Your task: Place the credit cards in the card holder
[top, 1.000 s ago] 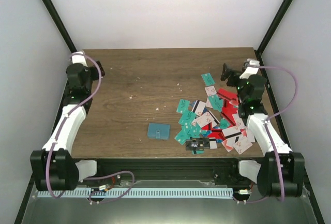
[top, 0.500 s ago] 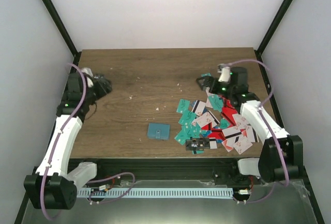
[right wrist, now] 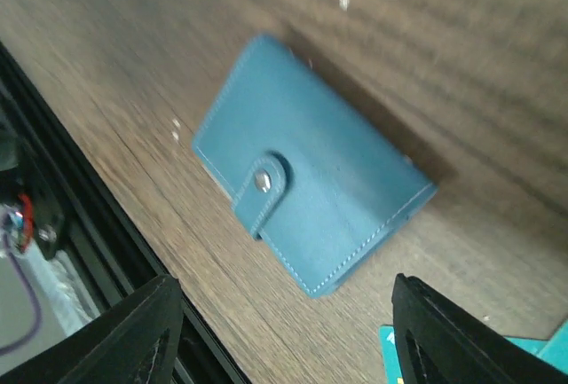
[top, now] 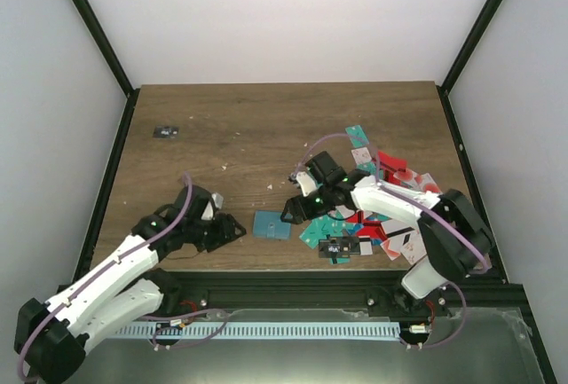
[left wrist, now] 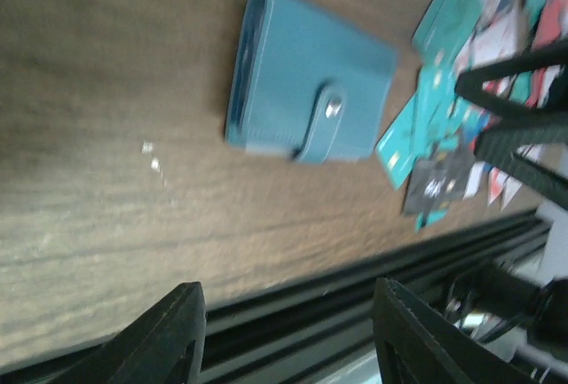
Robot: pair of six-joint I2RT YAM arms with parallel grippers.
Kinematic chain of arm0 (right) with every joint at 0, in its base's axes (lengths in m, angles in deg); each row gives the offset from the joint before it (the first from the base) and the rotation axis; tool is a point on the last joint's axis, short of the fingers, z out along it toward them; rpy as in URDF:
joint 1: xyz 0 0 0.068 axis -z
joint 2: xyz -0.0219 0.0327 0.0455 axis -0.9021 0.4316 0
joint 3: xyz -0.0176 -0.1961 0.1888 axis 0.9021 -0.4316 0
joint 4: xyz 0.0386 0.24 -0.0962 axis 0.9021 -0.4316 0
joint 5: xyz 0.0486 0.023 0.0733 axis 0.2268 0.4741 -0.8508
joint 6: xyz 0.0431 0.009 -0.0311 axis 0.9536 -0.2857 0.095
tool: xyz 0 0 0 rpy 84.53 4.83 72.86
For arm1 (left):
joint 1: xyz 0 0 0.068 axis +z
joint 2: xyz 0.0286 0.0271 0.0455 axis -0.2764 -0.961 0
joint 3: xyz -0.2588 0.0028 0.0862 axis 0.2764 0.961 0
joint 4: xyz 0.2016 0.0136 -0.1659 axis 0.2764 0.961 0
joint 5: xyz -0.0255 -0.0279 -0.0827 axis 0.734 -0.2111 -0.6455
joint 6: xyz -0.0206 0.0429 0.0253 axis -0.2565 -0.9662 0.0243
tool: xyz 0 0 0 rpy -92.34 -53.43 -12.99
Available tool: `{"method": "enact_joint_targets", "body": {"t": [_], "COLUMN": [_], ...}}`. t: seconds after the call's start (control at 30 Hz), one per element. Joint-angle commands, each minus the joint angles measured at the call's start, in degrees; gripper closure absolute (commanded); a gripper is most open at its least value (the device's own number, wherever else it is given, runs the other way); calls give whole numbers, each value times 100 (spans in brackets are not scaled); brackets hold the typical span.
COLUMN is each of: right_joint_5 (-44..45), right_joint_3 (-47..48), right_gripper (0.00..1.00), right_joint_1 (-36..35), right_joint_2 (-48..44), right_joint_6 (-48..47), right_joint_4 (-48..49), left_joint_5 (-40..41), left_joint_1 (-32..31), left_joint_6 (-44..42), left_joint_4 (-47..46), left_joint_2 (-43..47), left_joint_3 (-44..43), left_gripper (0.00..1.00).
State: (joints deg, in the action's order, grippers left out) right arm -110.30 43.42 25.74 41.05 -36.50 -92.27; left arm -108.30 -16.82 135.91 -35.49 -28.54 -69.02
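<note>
Card holder (top: 272,224) lies snapped shut between your hands from above: just right of the left gripper (top: 232,229), just left of the right gripper (top: 293,211), with credit cards (top: 373,215) heaped to that gripper's right. Both wrist views show jaws apart and empty, holder ahead; you're likely flanking it to open it.

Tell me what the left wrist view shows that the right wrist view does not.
Only left wrist: most of the pile of credit cards and the right gripper, open beside it. Only right wrist: a purple cable below the table edge. Both: the closed card holder lying flat on the wooden table, strap snapped, with the black rail nearby.
</note>
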Motion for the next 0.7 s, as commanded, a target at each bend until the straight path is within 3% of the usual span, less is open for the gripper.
{"method": "enact_joint_targets", "body": {"t": [0.0, 0.23, 0.5, 0.67], "right_joint_5": [481, 962, 960, 634], "right_joint_3": [327, 863, 762, 221], "right_gripper": [34, 41, 50, 51], "right_joint_1": [-317, -358, -358, -384], "right_joint_2": [407, 1275, 1748, 1469], "right_joint_6": [-12, -357, -639, -359], "right_joint_4": [-332, -199, -157, -138], "left_joint_5": [-428, -333, -80, 143], "left_joint_1": [-417, -904, -1189, -1191], "left_joint_6": [466, 1135, 1449, 1371], "left_joint_4": [-168, -1570, -2675, -2829], "left_joint_2": [134, -469, -1943, -2614], "left_joint_3": [425, 916, 774, 515], "left_gripper": [51, 66, 67, 67]}}
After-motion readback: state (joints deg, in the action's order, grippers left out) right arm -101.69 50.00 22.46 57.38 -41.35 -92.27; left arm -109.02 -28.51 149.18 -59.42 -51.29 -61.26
